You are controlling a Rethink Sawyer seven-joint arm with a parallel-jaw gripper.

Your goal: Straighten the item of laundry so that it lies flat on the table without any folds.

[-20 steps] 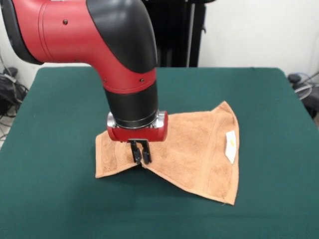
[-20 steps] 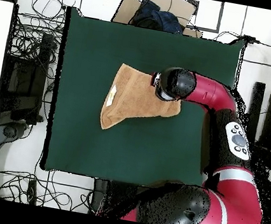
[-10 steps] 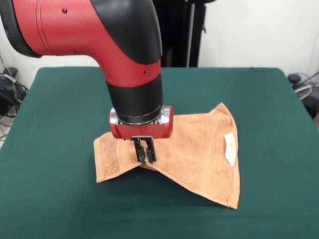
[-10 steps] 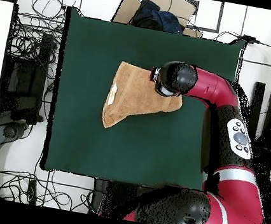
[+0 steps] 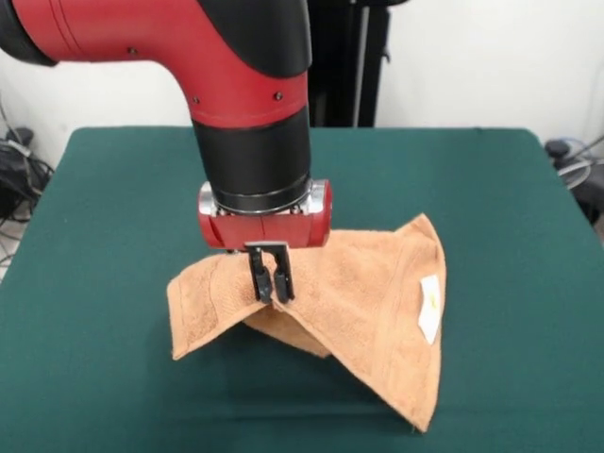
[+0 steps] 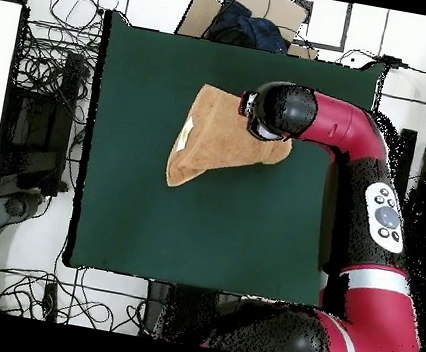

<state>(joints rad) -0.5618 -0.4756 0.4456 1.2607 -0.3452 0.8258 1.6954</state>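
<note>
Two fingers clamped on the orange towel, its pinched edge above the green table.

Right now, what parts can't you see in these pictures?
- Overhead view: the gripper is hidden under the arm's own wrist, along with the part of the towel beneath it.
- Front view: the table under the lifted towel is covered.
- Front view: the white label is too small to read.
</note>
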